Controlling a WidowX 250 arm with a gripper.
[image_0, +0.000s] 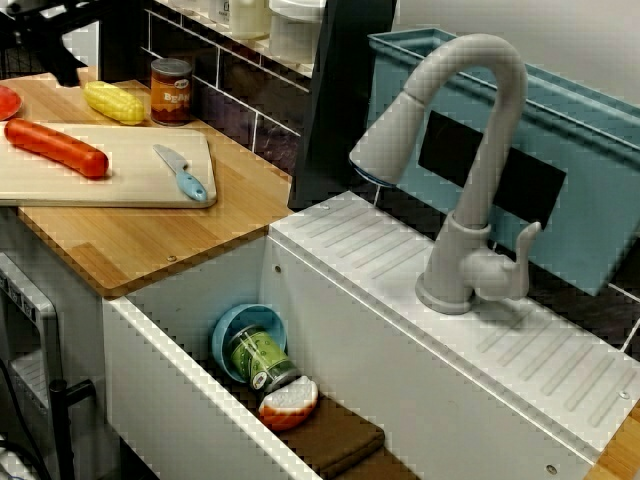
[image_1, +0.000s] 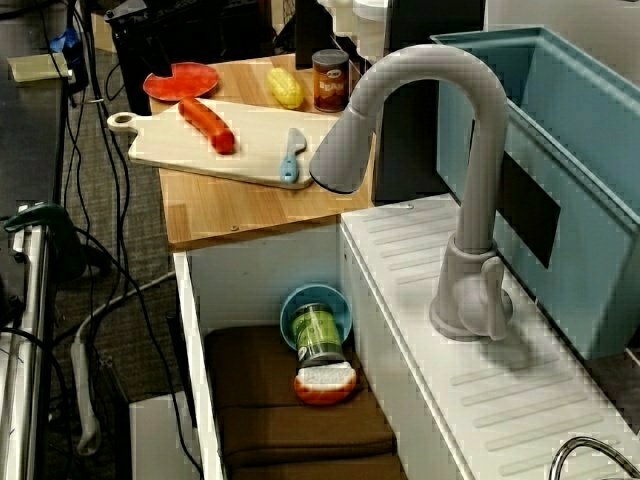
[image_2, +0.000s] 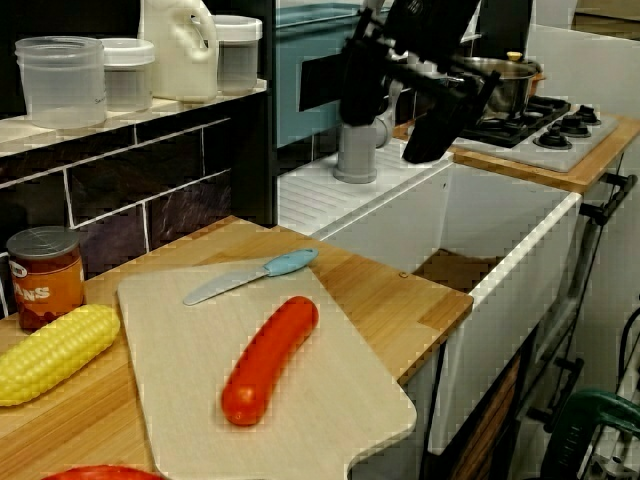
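Side view: gripper (image_2: 388, 140) hovers high, fingers wide, empty. Seemingly beside faucet (image_2: 356, 155), above sink (image_2: 520, 230); depth unclear. Knife (image_2: 250, 276) and sausage (image_2: 268, 358) lie on board (image_2: 340, 400), well apart. Step: hover, no contact. Any grasp calls for descent.

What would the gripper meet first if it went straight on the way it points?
Probably the cutting board, close to the red sausage: the open gripper slants down toward them. Depth is unclear, so this is a guess.
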